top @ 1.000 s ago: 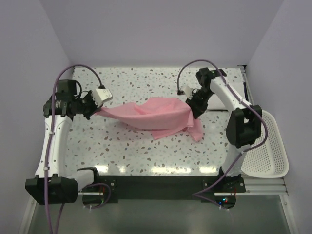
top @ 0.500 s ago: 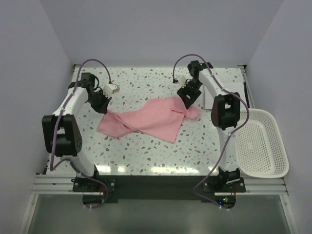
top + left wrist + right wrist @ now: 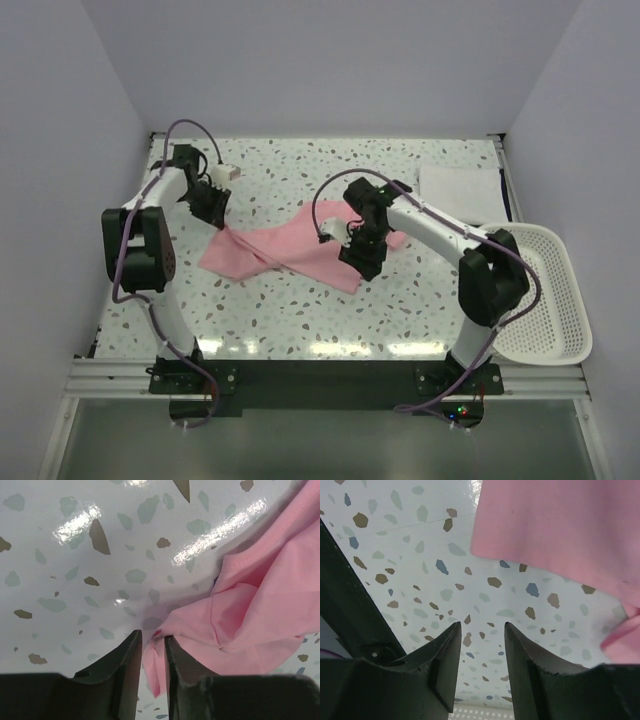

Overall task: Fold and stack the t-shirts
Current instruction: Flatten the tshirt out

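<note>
The pale pink t-shirt (image 3: 290, 250) lies crumpled and partly spread across the middle of the table. My left gripper (image 3: 215, 210) is low at its far left corner. In the left wrist view the left gripper (image 3: 152, 636) has its jaws slightly apart, and a loose fold of the pink t-shirt (image 3: 260, 590) lies between them, not pinched. My right gripper (image 3: 365, 262) hovers over the shirt's right part. The right gripper (image 3: 481, 625) is open and empty over bare table, with the pink t-shirt (image 3: 560, 525) just ahead of it. A white t-shirt (image 3: 462, 190), folded to a rectangle, lies at the far right.
A white perforated basket (image 3: 550, 300) stands off the table's right edge. Purple cables loop above both arms. Walls close in the table at the back and on both sides. Speckled tabletop (image 3: 300, 310) shows in front of the shirt.
The right arm left the shirt's far right corner and swung toward the near side, jaws open. The left jaws went from shut to slightly apart. The shirt dropped and settled on the table.
</note>
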{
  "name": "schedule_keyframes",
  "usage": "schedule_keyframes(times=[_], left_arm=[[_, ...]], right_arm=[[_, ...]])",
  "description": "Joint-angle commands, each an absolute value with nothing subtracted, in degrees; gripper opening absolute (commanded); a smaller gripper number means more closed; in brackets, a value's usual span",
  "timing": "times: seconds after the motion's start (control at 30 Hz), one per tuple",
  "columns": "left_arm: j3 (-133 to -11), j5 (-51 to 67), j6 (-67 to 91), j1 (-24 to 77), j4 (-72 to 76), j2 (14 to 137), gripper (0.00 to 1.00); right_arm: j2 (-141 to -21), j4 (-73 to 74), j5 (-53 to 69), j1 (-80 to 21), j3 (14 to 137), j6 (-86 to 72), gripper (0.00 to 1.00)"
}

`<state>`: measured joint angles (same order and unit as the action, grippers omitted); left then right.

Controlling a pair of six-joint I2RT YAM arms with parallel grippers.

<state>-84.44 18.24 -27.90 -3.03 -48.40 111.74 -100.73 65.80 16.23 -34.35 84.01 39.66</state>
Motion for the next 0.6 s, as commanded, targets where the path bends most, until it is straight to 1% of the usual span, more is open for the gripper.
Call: schedule_keyframes(times=[0.0,0.07,0.13,0.27,0.37,0.5,0.57], left_arm=[[-86.8,21.2,-24.4,-5.4,-49.0,108.9,0.30],[-84.4,21.3,-24.7,-6.9,-49.4,106.8,0.40],[-82.5,22.1,-24.8,-8.1,-50.3,103.8,0.43],[-76.7,23.6,-24.5,-11.2,-50.6,98.5,0.47],[-73.6,23.9,-23.6,-12.7,-50.2,96.8,0.50],[-71.4,23.8,-22.4,-14.4,-50.1,94.7,0.52],[-70.5,23.4,-21.6,-14.8,-50.1,94.0,0.55]], right_arm=[[-102.6,60.0,15.3,-35.3,80.7,37.8,0.44],[-102.5,57.3,14.2,-37.0,78.9,36.2,0.47],[-102.6,55.2,12.7,-38.8,77.4,34.4,0.47],[-103.8,50.7,10.3,-41.7,77.1,31.4,0.47],[-104.8,50.0,9.3,-43.9,77.2,30.5,0.46],[-107.8,50.4,9.0,-45.8,77.3,30.1,0.44],[-108.5,49.7,7.9,-46.6,77.1,29.6,0.45]])
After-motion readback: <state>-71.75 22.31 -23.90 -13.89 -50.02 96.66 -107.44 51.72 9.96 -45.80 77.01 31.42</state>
